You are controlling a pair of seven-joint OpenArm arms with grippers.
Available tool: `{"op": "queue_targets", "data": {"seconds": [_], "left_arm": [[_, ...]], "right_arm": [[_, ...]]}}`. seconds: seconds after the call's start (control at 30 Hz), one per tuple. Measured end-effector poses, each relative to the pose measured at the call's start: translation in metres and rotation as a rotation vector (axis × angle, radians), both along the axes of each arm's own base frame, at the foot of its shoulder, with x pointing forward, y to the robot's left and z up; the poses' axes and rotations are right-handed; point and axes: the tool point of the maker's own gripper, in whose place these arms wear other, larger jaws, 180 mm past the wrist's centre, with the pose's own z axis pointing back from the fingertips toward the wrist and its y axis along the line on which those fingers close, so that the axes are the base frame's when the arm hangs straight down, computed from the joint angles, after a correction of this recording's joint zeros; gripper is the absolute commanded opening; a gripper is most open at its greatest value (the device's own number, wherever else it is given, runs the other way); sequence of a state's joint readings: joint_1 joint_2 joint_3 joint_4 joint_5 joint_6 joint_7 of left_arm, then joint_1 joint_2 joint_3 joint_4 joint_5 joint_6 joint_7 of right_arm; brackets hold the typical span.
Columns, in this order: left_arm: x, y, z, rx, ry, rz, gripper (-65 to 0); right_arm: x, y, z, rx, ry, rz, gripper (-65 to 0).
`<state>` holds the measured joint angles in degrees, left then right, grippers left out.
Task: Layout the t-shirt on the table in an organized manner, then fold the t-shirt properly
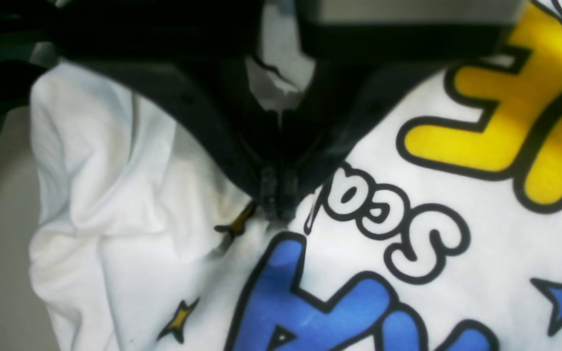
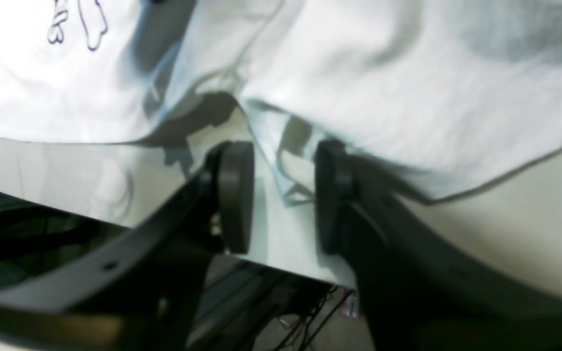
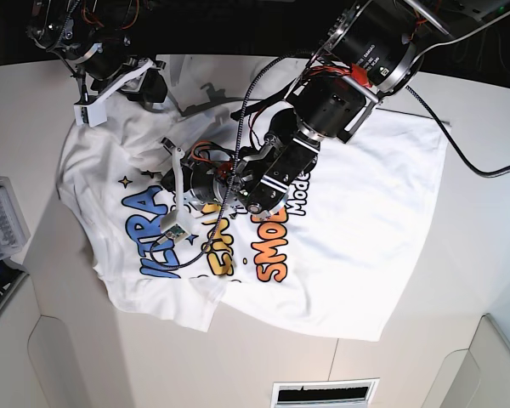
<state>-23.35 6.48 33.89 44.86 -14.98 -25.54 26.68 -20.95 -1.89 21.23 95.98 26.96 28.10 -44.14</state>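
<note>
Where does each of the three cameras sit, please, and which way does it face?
Left wrist: on the left arm, looking down past the left gripper, shut on the white cotton t-shirt with blue and yellow cartoon lettering.
Right wrist: on the right arm, looking along the open right gripper at the shirt's hem by the off-white table edge.
Base: overhead, looking down on both arms, the shirt and a grey tray.
All three views share the t-shirt.

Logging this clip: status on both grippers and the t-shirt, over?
Left gripper shut on the t-shirt beside the blue lettering. Right gripper open, shirt edge between its fingers. Shirt print-up, rumpled on the table. Nothing in the way.
</note>
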Motion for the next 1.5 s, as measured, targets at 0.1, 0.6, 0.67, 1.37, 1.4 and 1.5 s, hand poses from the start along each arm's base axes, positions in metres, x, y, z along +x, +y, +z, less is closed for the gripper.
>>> {"op": "queue_targets", "data": {"seconds": [0.1, 0.6, 0.67, 1.37, 1.4, 1.5], "left_arm": [[0.0, 0.0, 0.0, -0.002, -0.001, 0.001, -65.0], [0.001, 0.001, -0.001, 0.011, -0.01, -0.007, -65.0], [0.001, 0.001, 0.0, 0.01, -0.013, -0.006, -65.0], [0.001, 0.001, -0.001, 0.015, -0.019, -0.009, -65.0], [0.001, 0.001, -0.001, 0.015, -0.019, -0.009, -65.0], [0.001, 0.001, -0.001, 0.015, -0.019, -0.009, -65.0]], "right_arm": [[0.002, -0.001, -0.001, -0.006, 0.001, 0.002, -51.1], [-0.017, 0.003, -0.005, 0.026, 0.039, -0.003, -65.0], [-0.029, 0.004, -0.009, 0.035, 0.061, -0.007, -65.0], [-0.072, 0.005, 0.05, -0.024, 0.039, 0.072, -65.0], [-0.076, 0.007, 0.051, -0.007, 0.044, 0.069, -65.0], [-0.086, 0.011, 0.052, 0.026, 0.063, 0.063, -65.0]]}}
